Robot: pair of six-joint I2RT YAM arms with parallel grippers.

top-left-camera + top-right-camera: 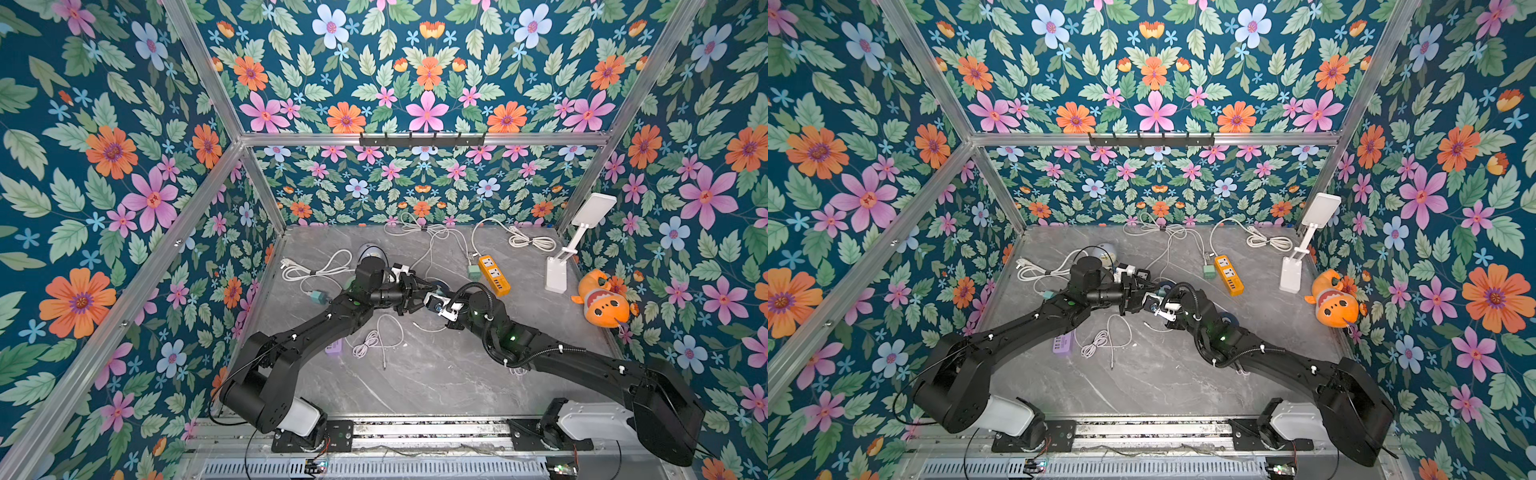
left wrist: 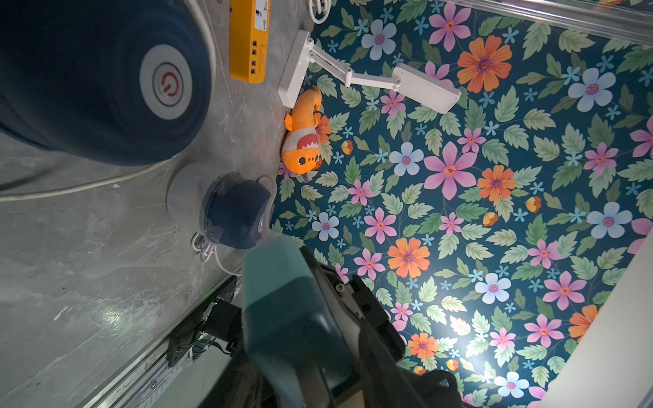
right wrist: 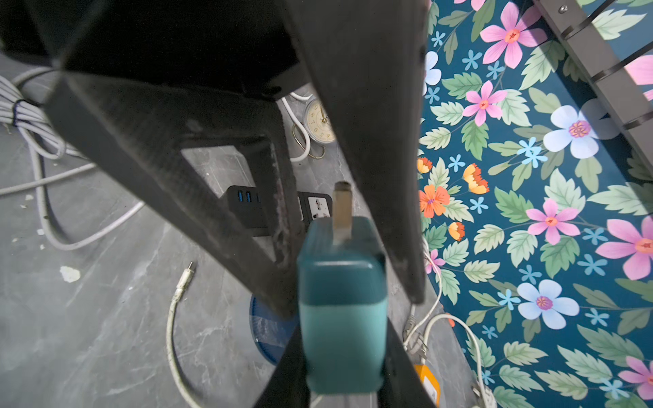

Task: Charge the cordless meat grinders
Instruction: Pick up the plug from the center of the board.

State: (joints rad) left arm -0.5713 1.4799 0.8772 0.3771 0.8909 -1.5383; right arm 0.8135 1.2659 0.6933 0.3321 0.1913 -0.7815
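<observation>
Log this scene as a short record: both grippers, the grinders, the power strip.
Right gripper: shut on the teal square charger plug
Left gripper: straddles that plug; grip unclear
Dark navy dome grinders: two seen on the grey marble table
Orange power strip: lying on table near the white folding desk lamp

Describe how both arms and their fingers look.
Both the left arm and right arm are black, boxy links on white shoulder housings, with small green lights and white clips. A ribbed black hose loops along the right arm; a thin black cable trails the left. The fingers are flat, scuffed black triangular frames with cut-outs.
</observation>
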